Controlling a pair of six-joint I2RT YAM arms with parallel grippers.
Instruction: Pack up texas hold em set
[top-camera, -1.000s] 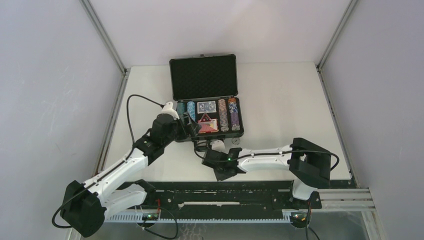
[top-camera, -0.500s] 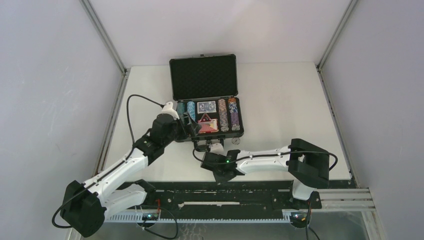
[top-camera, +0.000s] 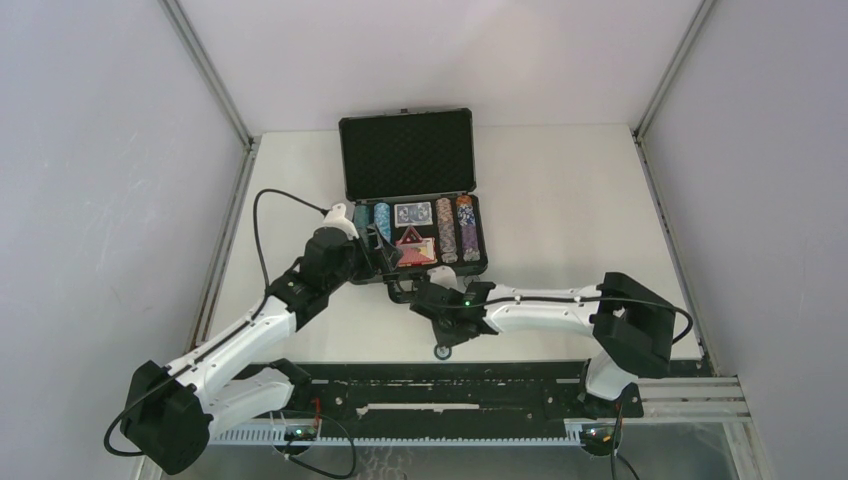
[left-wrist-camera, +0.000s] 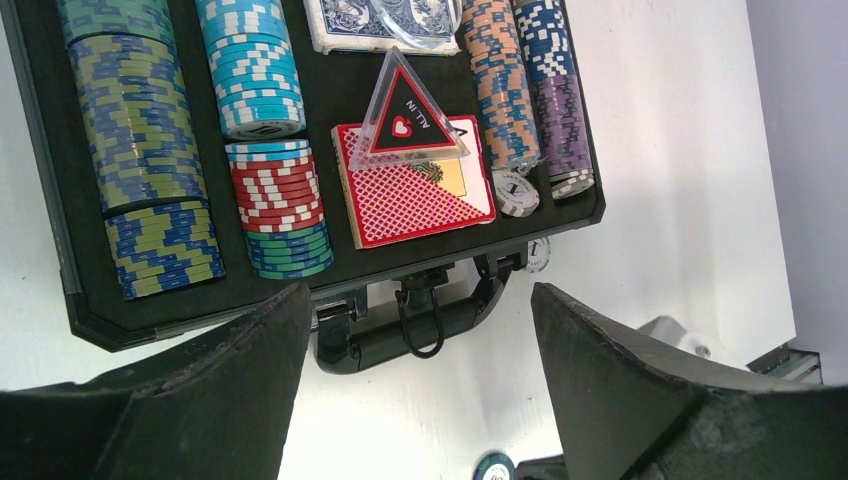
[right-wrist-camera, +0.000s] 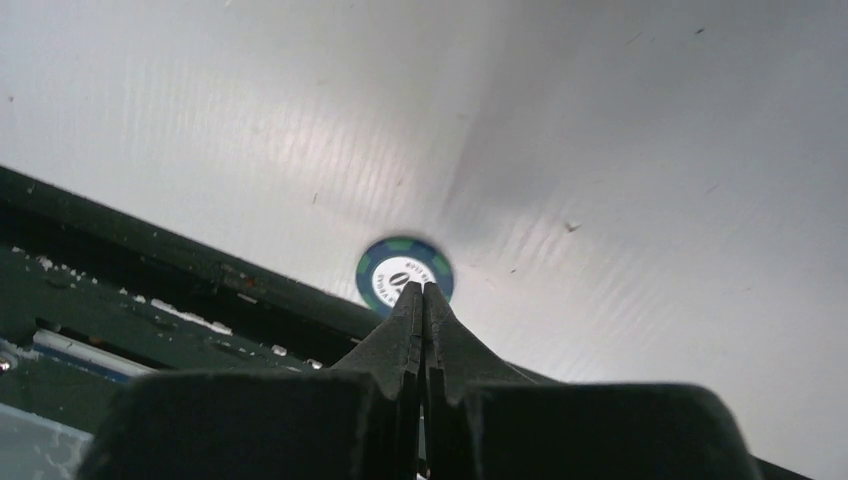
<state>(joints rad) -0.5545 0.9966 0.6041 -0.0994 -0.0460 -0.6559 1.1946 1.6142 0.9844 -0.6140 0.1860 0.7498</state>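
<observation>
The right wrist view resolves a loose green-blue chip (right-wrist-camera: 404, 275) lying flat on the table (right-wrist-camera: 600, 150) at mid-frame. The right gripper (right-wrist-camera: 422, 290) points at it with its jaws pressed together and empty; contact cannot be told. The left wrist view details the open case (left-wrist-camera: 420, 252) in the upper frame: chip rows (left-wrist-camera: 140, 130), and a red deck (left-wrist-camera: 410, 195) under a triangular button (left-wrist-camera: 405, 112). The left gripper (left-wrist-camera: 420, 296) hovers with its jaws wide over the handle (left-wrist-camera: 400, 335).
</observation>
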